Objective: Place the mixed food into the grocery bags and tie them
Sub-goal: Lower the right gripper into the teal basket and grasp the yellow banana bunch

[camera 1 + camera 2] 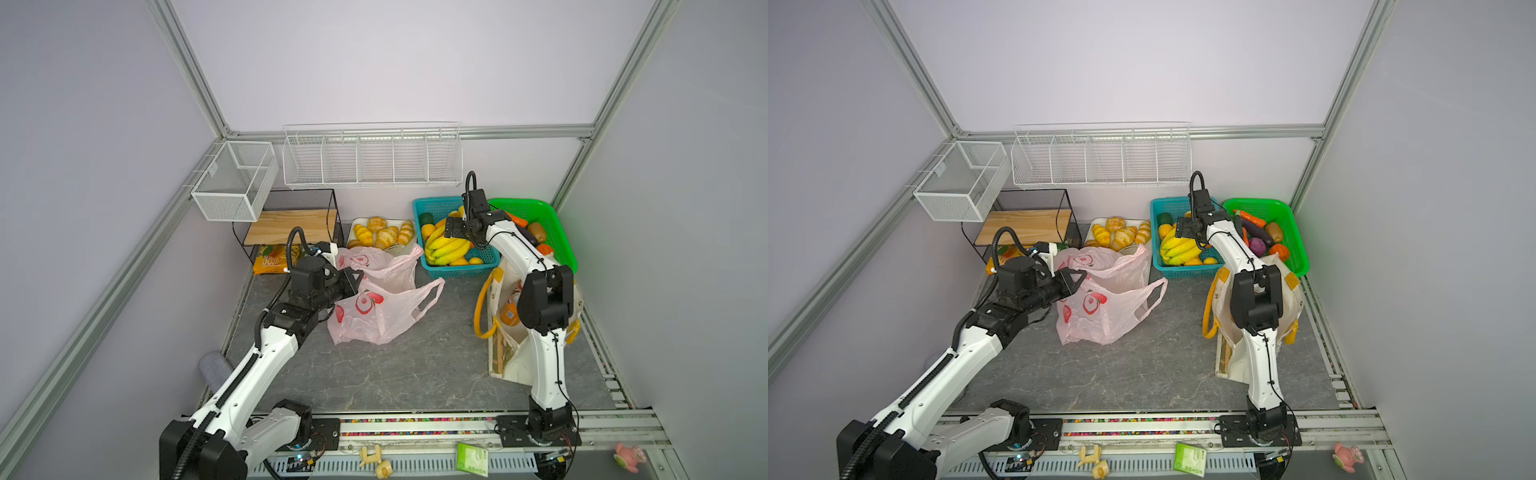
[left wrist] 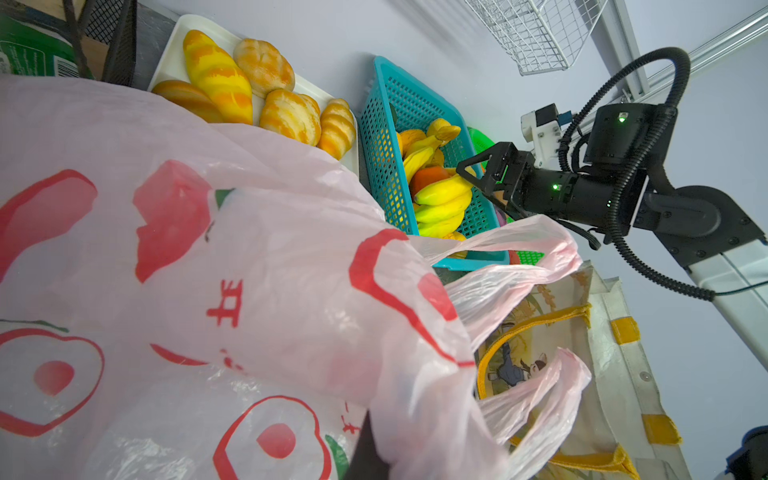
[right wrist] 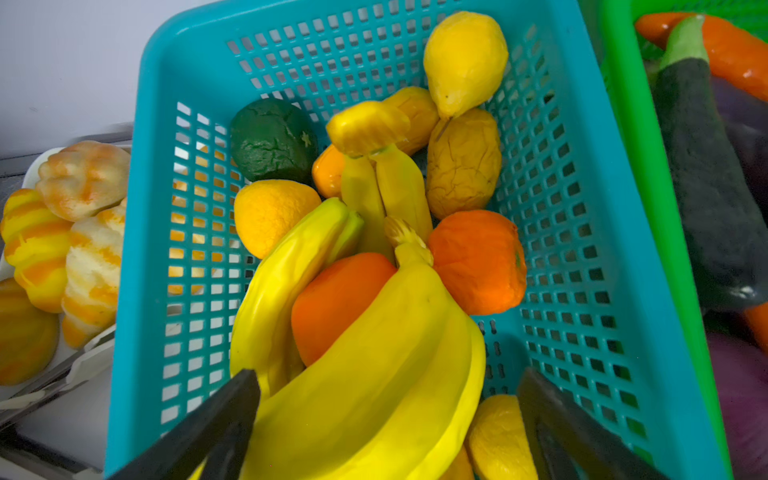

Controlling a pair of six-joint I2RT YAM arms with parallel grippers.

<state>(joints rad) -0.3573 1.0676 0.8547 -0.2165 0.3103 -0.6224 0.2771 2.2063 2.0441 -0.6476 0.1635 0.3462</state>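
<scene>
The right fingers [image 3: 216, 415] are wide open straddling the bananas [image 3: 374, 332] in the teal basket [image 3: 137, 208], so I'd sink lower and close mid-bunch. The left fingers [image 2: 365, 453] are pinched shut on the pink bag [image 2: 249, 249] at its rim.

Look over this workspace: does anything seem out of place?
Yes. A green packet, a pink toy and small beige pieces lie on the front ledge, off the grey table.

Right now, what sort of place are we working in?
Probably a mock grocery counter in a robot test cell: aluminium frame, teal basket of toy fruit, tray of bread, wire racks.
</scene>
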